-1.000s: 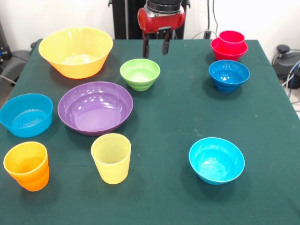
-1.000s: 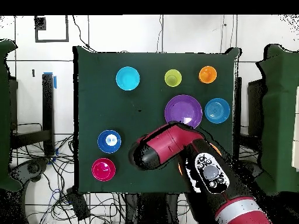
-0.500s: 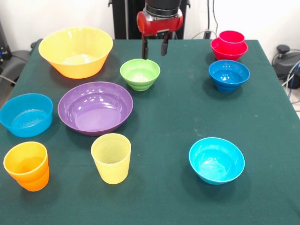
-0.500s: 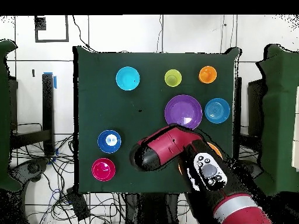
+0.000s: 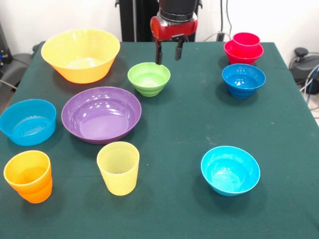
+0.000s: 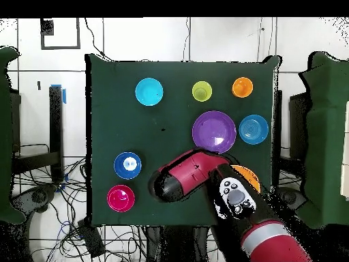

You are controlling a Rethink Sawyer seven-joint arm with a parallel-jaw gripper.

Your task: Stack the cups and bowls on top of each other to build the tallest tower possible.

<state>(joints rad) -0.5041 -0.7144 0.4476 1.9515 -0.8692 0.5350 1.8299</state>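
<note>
**Bright plastics on dark green**

The surface [image 5: 189, 124] is dark green cloth. On it stand a yellow-orange bowl [image 5: 80, 55], a purple bowl [image 5: 101, 114], a lime green bowl [image 5: 148, 78], a dark blue bowl [image 5: 243, 79], a cyan bowl [image 5: 230, 170] and a light blue bowl [image 5: 27, 121]. A red cup [image 5: 246, 40] sits in a red bowl [image 5: 242, 54]. The pale yellow cup [image 5: 118, 167] shows fine ribs; the other cup [image 5: 28, 176] is orange. The arm [image 6: 204, 174] is red and black.

Seven bowls: yellow-orange [image 5: 80, 54]; purple [image 5: 101, 114]; green [image 5: 148, 78]; dark blue [image 5: 243, 79]; red [image 5: 242, 54]; cyan [image 5: 230, 170]; light blue [image 5: 27, 121]; three cups: red [image 5: 246, 40]; yellow [image 5: 118, 167]; orange [image 5: 28, 176]
</note>
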